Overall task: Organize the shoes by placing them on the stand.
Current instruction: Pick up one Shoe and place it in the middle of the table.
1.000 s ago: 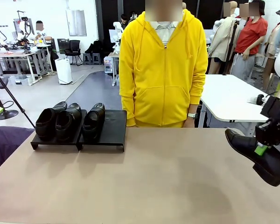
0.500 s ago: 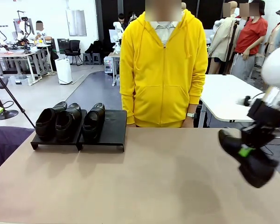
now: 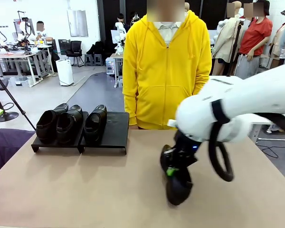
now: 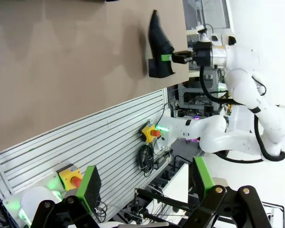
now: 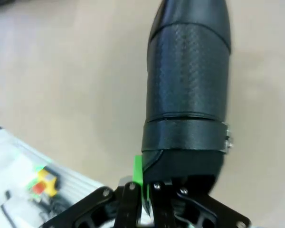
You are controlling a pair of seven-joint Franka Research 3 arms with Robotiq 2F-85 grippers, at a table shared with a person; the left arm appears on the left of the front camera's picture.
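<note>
While above the table, right pincer (image 3: 172,172) grips shoe (image 3: 176,187).

I am seeing three shoes (image 3: 71,123) sitting side by side on the left part of the stand (image 3: 113,130) at the tabletop's (image 3: 85,190) far left. A fourth shoe (image 3: 176,183) is hanging over the tabletop right of centre, in front of the person (image 3: 166,71).
</note>
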